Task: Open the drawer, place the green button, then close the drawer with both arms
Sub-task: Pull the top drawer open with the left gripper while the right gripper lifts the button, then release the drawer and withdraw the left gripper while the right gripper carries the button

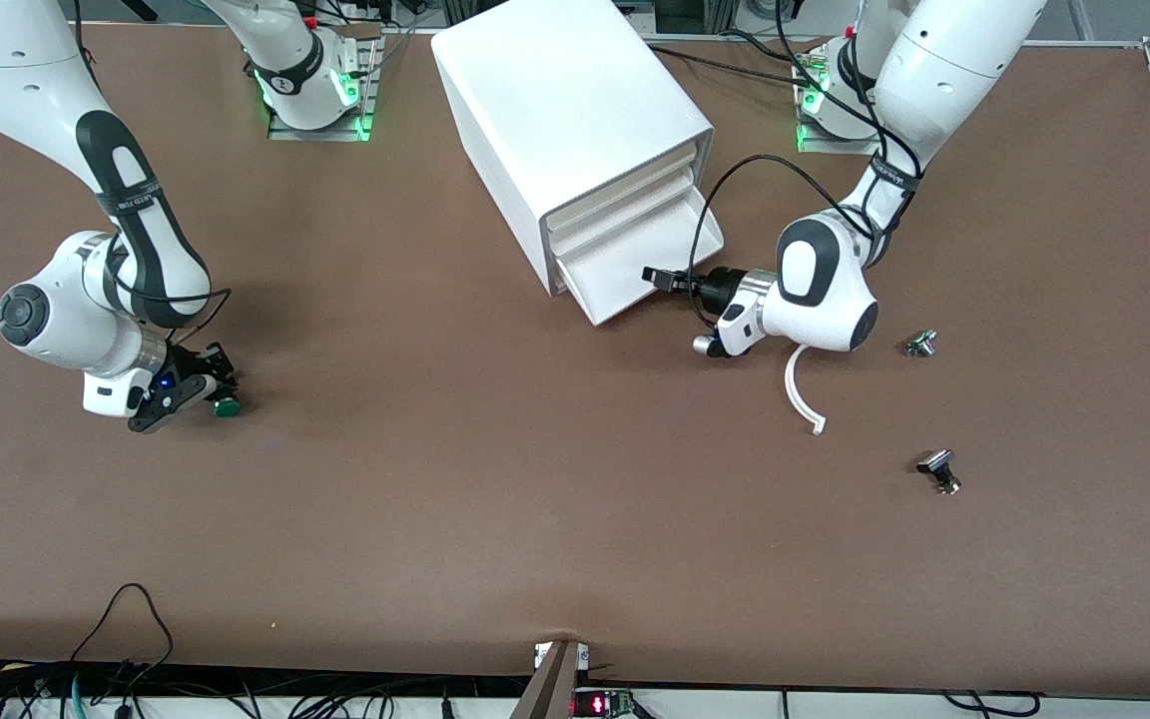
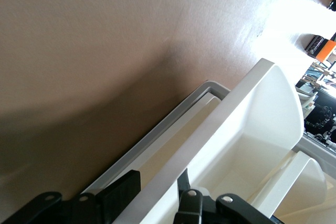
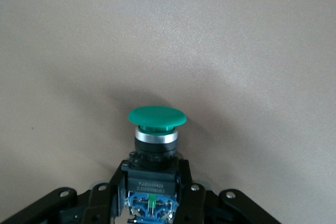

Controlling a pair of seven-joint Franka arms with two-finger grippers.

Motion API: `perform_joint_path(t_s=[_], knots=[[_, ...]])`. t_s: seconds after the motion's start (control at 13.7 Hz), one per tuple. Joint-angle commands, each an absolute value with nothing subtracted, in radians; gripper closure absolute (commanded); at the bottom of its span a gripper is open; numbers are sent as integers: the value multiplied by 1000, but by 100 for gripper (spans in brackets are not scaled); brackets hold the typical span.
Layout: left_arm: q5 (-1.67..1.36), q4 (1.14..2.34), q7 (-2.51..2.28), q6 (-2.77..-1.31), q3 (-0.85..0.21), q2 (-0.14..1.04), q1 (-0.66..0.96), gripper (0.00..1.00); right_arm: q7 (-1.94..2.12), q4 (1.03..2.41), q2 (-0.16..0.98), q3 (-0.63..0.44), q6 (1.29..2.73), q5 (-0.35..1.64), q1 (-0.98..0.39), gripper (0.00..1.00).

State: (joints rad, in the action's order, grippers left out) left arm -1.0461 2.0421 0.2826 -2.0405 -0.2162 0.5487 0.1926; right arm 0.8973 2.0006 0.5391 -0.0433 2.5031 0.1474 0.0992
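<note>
The white cabinet point(image 1: 555, 110) stands at the table's middle, near the arms' bases. Its lowest drawer point(image 1: 635, 270) is pulled partly out; the two upper drawers are in. My left gripper point(image 1: 657, 278) is at the drawer's front edge. In the left wrist view point(image 2: 157, 179) its fingers point(image 2: 121, 192) straddle the drawer's front wall point(image 2: 252, 129), part open. My right gripper point(image 1: 198, 384) is low at the table toward the right arm's end, shut on the button point(image 1: 227, 406). In the right wrist view point(image 3: 151, 177) the green cap point(image 3: 157, 117) points away from the fingers, which clamp the black and blue body.
Two small black-and-silver parts point(image 1: 920, 344) point(image 1: 940, 471) lie on the table toward the left arm's end, nearer the front camera than the cabinet. A white curved strip point(image 1: 803, 391) lies just by the left wrist.
</note>
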Motion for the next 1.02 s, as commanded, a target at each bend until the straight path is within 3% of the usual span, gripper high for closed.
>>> perform_joint_path(t_s=[0.0,0.44,0.51,0.58,0.73,0.95], knots=[[-999,2002,242,-2074,-172,574,183,63,928,1988,535,-46,2484,170,100,100],[-997,1971,242,-2072,-147,581,181,39,960,1910,405,11,2297,166,92,100],[-997,1971,241,-2071,-144,577,179,24,960,1840,394,26,2222,163,92,100],[-997,1971,242,-2047,-141,571,178,0,963,1754,394,50,2147,161,91,100],[-994,1959,239,-1933,-88,536,169,0,976,1591,399,109,2041,117,68,100],[-789,1905,156,-1847,-46,428,129,0,983,1519,397,136,2016,63,32,100]])
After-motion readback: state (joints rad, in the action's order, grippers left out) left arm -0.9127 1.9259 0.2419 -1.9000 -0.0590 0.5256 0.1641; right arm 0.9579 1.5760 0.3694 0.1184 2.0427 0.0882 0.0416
